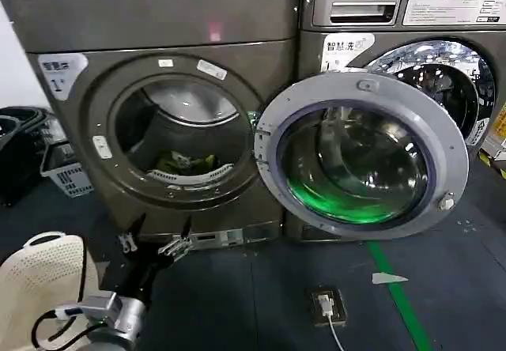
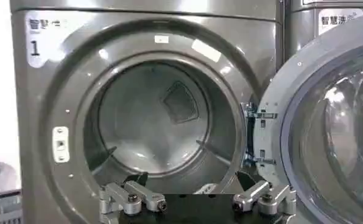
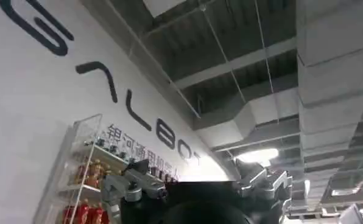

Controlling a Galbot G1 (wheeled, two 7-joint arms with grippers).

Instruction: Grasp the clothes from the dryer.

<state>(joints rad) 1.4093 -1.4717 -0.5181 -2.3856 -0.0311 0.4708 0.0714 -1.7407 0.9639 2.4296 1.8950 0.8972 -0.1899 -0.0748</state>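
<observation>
The dryer (image 1: pixel 158 19) is the dark bronze-grey machine on the left, marked "1". Its round door (image 1: pixel 364 153) is swung wide open to the right. The clothes (image 1: pixel 186 162), a small yellow-green bundle, lie at the bottom of the drum just behind the porthole's lower rim. My left gripper (image 1: pixel 156 236) hangs open and empty in front of the machine, below the porthole's lower edge. In the left wrist view the left gripper (image 2: pixel 193 182) faces the drum (image 2: pixel 163 115) with its fingers spread wide. My right gripper (image 3: pixel 197 167) is open, holds nothing and points up at a ceiling.
The silver LG machine (image 1: pixel 395 3) stands directly to the right, partly covered by the open door. A grey basket (image 1: pixel 67 173) sits on the floor at the left. A white perforated object (image 1: pixel 39 280) is near my left arm. A green floor line (image 1: pixel 399 296) and a floor socket (image 1: pixel 328 303) lie ahead.
</observation>
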